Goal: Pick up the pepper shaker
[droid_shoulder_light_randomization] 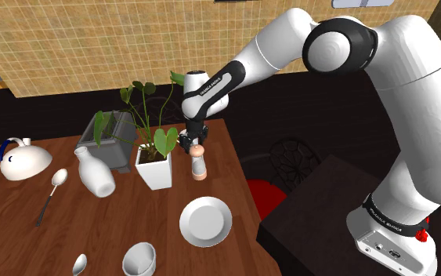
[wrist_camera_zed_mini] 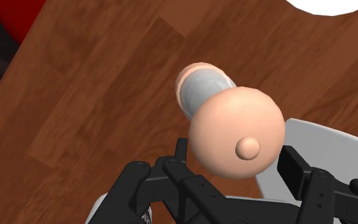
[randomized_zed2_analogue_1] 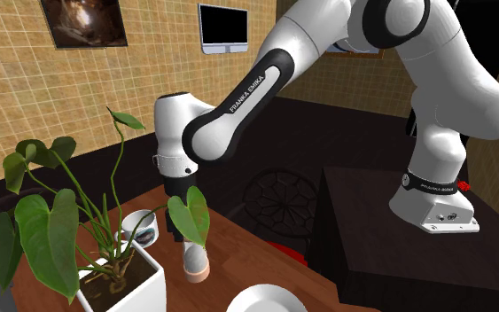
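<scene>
The pepper shaker (droid_shoulder_light_randomization: 199, 162) stands upright on the wooden table (droid_shoulder_light_randomization: 23, 227), near its edge on the shoulder view's right. It has a pinkish round top, a grey body and a pinkish base. My black gripper (droid_shoulder_light_randomization: 193, 142) hangs straight over it, its fingertips level with the top. In the wrist view the round top (wrist_camera_zed_mini: 236, 132) lies between the two fingers (wrist_camera_zed_mini: 181, 156), which stand apart on either side of it; the gripper (wrist_camera_zed_mini: 234, 158) is open. In the second exterior view the shaker (randomized_zed2_analogue_1: 196, 261) stands under the gripper (randomized_zed2_analogue_1: 183, 234), partly behind a leaf.
A white pot with a leafy plant (droid_shoulder_light_randomization: 154, 165) stands close beside the shaker. Further off are a white bottle (droid_shoulder_light_randomization: 95, 172), a grey box (droid_shoulder_light_randomization: 113, 141), a kettle (droid_shoulder_light_randomization: 23, 161), a spoon (droid_shoulder_light_randomization: 54, 188), a plate (droid_shoulder_light_randomization: 205, 221) and a cup (droid_shoulder_light_randomization: 139, 259).
</scene>
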Tool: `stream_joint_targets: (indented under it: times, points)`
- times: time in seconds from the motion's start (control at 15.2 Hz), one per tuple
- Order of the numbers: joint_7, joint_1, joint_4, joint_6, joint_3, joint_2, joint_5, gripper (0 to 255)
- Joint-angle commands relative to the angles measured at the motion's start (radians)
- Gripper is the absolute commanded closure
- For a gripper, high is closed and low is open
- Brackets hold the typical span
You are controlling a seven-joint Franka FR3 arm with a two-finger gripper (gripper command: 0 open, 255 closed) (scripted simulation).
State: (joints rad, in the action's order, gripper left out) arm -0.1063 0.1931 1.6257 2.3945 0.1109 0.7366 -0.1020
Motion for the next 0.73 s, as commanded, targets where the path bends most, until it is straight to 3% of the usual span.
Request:
stream_joint_targets:
  times: [0.0,0.66]
  points:
    - [0.000,0.000,0.003,0.000,0.000,0.003,0.000,255]
    - [-0.009,-0.002,0.005,-0.062,0.001,-0.063,0.000,255]
